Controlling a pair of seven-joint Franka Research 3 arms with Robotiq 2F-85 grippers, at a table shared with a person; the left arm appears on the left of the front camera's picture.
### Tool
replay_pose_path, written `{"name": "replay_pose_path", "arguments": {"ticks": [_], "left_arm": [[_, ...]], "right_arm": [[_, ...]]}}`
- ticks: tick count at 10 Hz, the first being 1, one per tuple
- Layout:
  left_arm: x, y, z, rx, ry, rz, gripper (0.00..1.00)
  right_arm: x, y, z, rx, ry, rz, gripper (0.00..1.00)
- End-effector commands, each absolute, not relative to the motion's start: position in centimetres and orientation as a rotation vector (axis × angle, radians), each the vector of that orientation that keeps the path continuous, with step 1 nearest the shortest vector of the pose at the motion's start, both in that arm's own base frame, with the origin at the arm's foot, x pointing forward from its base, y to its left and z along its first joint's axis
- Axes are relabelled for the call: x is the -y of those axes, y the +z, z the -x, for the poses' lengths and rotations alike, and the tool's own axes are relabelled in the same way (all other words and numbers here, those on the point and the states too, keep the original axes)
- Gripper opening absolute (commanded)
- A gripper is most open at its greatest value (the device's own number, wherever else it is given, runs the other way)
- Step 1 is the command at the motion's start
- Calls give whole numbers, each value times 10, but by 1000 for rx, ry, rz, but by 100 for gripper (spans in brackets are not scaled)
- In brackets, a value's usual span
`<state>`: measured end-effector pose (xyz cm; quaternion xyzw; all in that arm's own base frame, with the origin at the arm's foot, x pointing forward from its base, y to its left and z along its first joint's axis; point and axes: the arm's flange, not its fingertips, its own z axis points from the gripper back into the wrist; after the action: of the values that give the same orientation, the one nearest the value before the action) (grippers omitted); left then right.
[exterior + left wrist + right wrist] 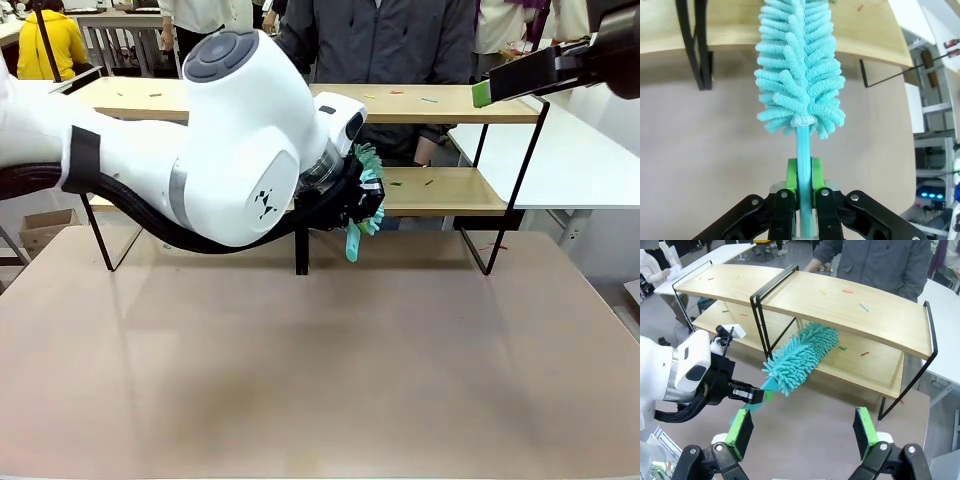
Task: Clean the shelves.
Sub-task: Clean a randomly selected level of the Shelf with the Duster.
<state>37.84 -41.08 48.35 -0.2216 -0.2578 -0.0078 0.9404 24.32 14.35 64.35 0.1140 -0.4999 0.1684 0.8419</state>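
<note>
The shelves (805, 295) stand on a beige table (320, 370), small coloured scraps (863, 307) scattered over both wooden boards.

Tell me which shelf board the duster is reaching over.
The lower board right of the centre post; the teal duster has its head beneath the upper board there.
</note>
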Motion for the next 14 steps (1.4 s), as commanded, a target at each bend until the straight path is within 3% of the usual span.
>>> {"name": "replay_pose_path", "arguments": {"ticks": [1, 10, 14], "left_arm": [[434, 483, -396, 492, -6, 441, 12], [479, 481, -421, 274, 10, 578, 12], [500, 489, -423, 169, -164, 617, 12]], "right_arm": [[-144, 644, -244, 1057, 354, -242, 100], [-144, 644, -244, 1057, 354, -242, 100], [-144, 644, -244, 1057, 354, -242, 100]]}}
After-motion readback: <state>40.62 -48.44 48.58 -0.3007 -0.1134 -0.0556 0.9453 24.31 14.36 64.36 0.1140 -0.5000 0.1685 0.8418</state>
